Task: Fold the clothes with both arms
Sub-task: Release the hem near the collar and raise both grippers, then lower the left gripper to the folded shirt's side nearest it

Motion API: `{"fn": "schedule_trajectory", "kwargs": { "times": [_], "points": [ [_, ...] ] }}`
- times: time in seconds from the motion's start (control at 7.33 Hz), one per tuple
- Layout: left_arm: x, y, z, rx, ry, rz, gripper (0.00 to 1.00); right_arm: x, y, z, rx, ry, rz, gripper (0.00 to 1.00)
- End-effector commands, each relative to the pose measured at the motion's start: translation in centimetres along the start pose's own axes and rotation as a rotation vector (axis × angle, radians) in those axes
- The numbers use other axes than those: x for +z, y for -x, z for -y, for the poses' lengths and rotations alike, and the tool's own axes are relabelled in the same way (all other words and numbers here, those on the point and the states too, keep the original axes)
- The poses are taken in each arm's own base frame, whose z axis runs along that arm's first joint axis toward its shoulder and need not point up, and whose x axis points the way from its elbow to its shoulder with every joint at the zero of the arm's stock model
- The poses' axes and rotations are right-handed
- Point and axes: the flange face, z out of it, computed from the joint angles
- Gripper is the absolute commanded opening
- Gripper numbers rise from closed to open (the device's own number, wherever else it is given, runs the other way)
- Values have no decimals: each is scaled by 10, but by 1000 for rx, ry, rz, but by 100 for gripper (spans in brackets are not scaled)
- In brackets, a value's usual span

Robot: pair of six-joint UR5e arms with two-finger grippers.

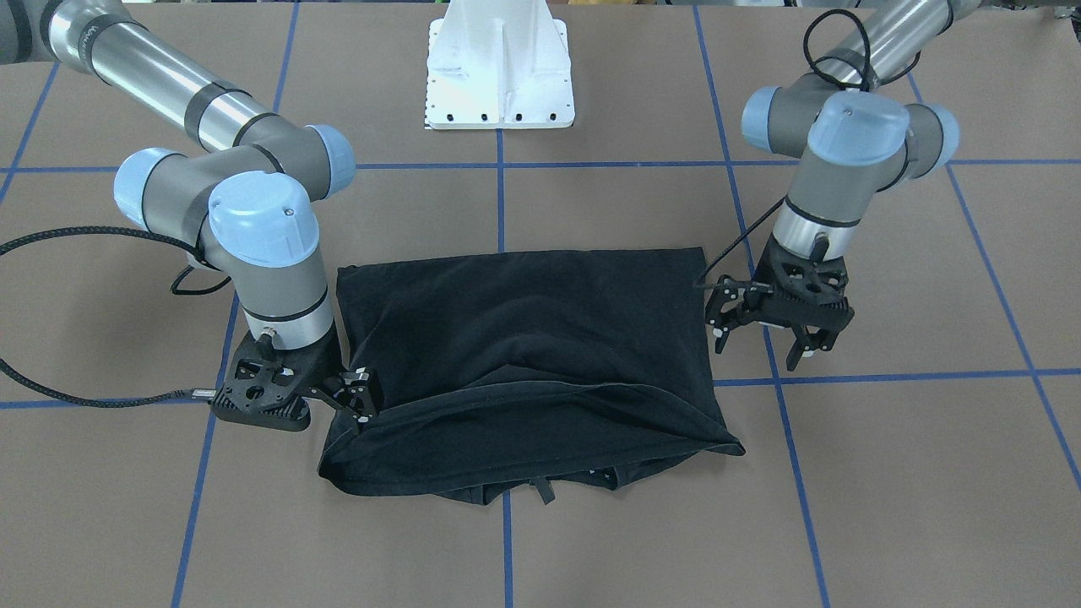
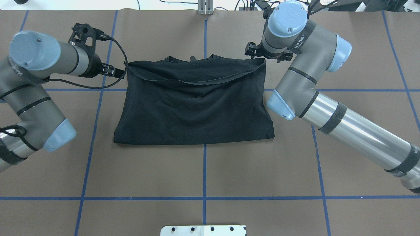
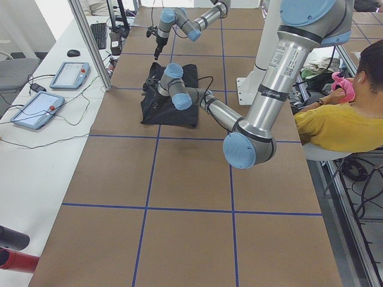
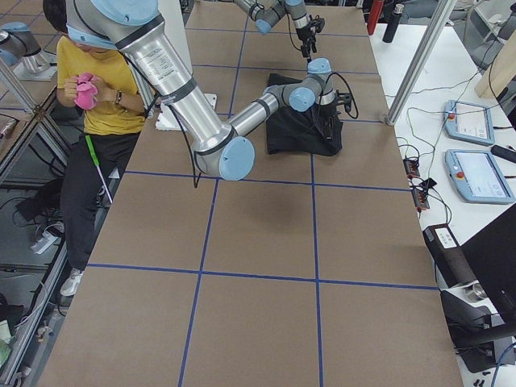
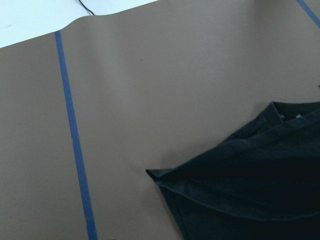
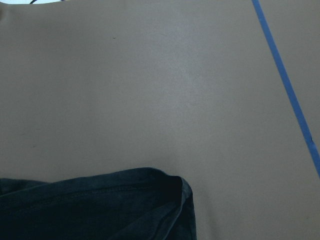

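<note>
Robotics lab, testing in progress. Left arm (image 2: 29,98) and right arm (image 2: 354,131), industrial grey tube type, bolted to white mounting base (image 1: 498,76). Table (image 2: 147,170) papered brown, marked off in blue tape grid (image 2: 204,198). White side table (image 3: 36,143) carries two teach pendants (image 3: 69,75), keyboard (image 3: 99,34), mouse (image 3: 73,52) and loose cables. Aluminium post (image 3: 90,42) rises at table edge. Person (image 3: 341,125) in yellow shirt sits beside rig.

Below my camera, a hemmed corner of the black skirt lies on the brown table (image 6: 150,90); a blue tape line (image 6: 285,85) slants down the right.
</note>
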Motion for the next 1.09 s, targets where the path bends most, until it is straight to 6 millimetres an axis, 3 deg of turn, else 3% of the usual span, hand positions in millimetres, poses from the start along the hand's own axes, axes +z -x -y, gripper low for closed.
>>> {"fn": "schedule_trajectory", "kwargs": {
  "times": [0.0,0.14,0.27,0.55,0.68,0.95],
  "points": [
    [-15,-11,-55,-101,43,-139,100,-30,5,-19,-28,0,69,100],
    [-5,-13,-100,-142,28,-182,100,-41,6,-29,-34,18,100,100],
    [5,-22,-132,-170,53,-192,100,-43,7,-29,-33,21,106,100],
    [27,-57,-177,-216,82,-175,100,-44,7,-28,-31,18,106,100],
    [32,-70,-194,-242,90,-168,100,-43,6,-28,-31,18,105,100],
    [36,-72,-200,-242,98,-162,98,-45,6,-29,-31,17,108,100]
  ]
}}
